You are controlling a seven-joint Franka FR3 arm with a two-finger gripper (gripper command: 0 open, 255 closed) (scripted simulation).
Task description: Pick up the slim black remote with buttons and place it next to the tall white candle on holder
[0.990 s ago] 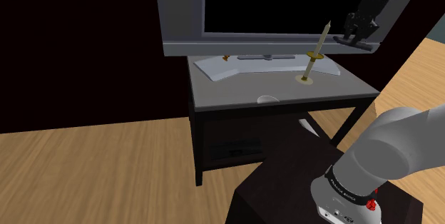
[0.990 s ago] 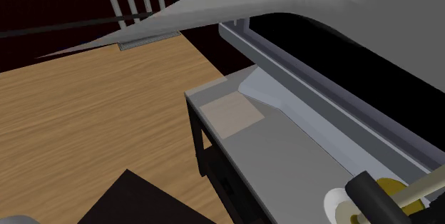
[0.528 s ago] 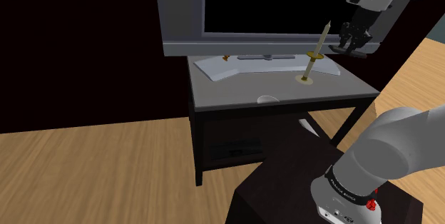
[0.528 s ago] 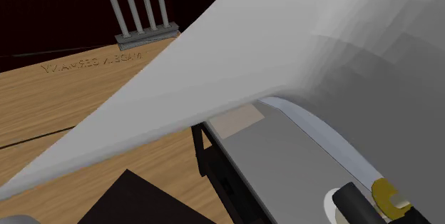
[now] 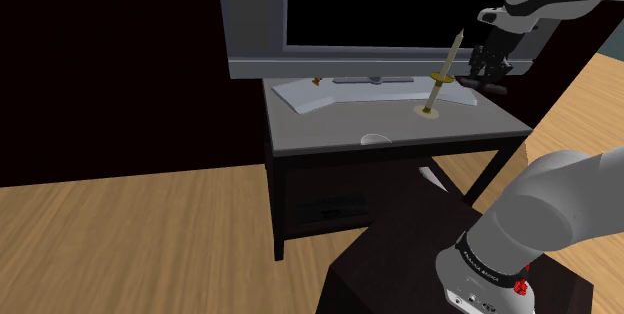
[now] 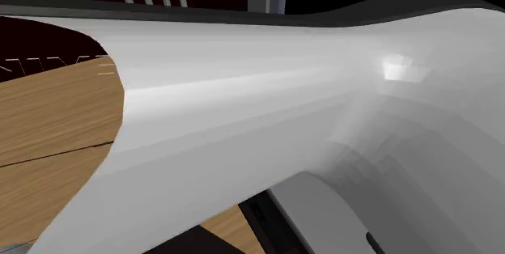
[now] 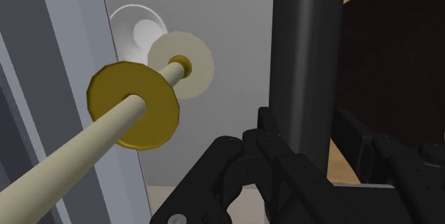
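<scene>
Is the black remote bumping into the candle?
Apart. The wrist view shows a strip of bare grey table between the remote and the candle.

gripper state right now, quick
gripper: closed, holding the dark remote

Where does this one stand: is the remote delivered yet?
Pickup looks done: the gripper is shut on the slim black remote. In hand: it hangs close beside the tall candle on its gold holder, above the grey table. Left: lower the remote next to the candle and release.
</scene>
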